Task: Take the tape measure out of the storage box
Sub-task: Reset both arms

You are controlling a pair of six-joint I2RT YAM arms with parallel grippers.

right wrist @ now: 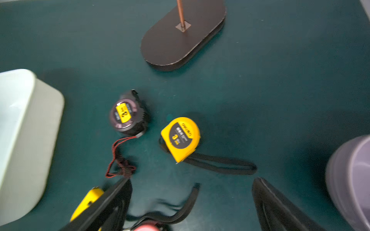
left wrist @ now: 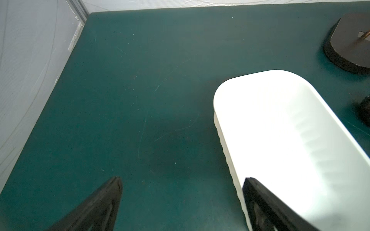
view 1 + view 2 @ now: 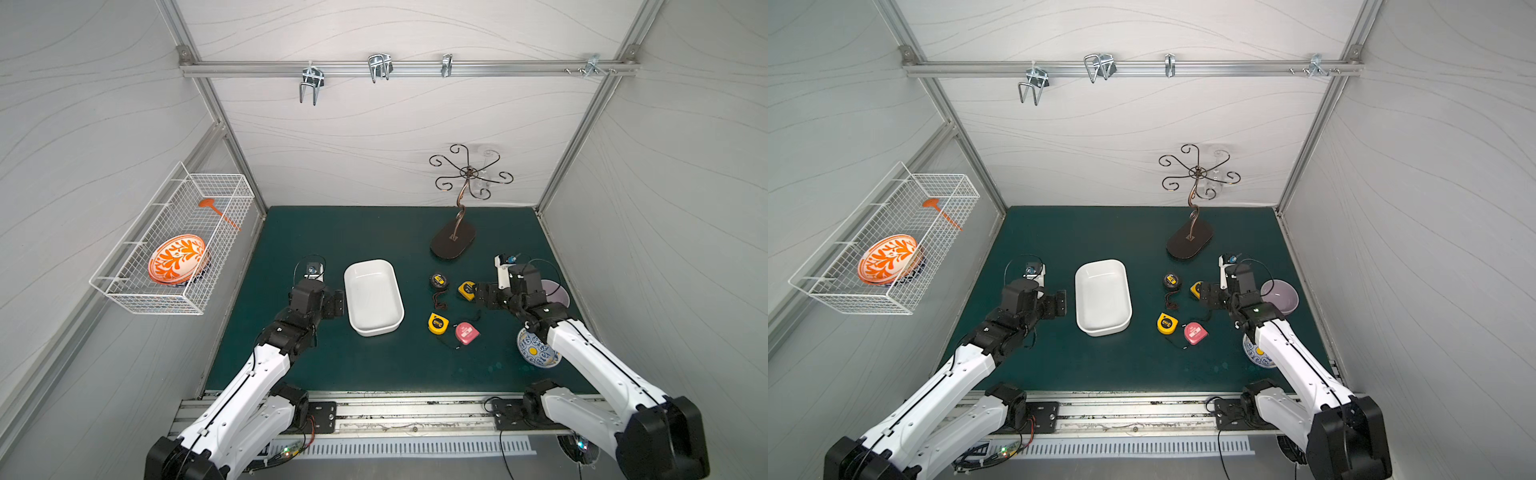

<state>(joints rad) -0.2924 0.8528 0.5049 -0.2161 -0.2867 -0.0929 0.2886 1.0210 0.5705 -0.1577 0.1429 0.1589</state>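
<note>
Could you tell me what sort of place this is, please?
Probably a robot test cell: an aluminium frame holds white wall panels, and the left arm and right arm are mounted on a front rail beside a green mat.

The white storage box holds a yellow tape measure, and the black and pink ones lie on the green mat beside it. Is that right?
Not quite. The storage box is empty, as both top views show. The near yellow tape measure and the far yellow tape measure lie on the green mat beside it, with the black tape measure and the pink tape measure.
</note>
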